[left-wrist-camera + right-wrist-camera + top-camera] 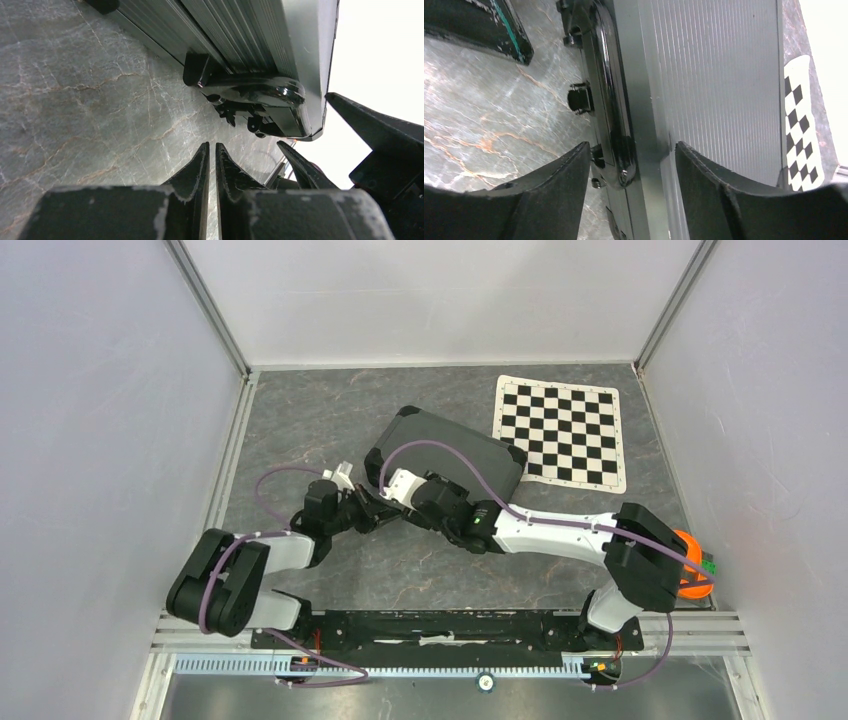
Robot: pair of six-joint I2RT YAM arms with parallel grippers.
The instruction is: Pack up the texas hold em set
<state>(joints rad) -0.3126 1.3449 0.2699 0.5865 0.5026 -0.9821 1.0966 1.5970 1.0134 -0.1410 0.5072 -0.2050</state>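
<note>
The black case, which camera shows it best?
Top external: nearly the whole closed case shows, lid up. Both wrist views catch only a ribbed strip of it with the handle.

**White shells, black joints**

The left arm (290, 552) and right arm (550, 532) pair white link shells with blocky black joint housings. Purple cables (440, 444) loop along both. A small green patch shows on the orange object beside the right arm. The left hand (210, 148) and right hand (631, 150) carry matte black tapered fingers (197, 170) with pale, scuffed edges.
</note>
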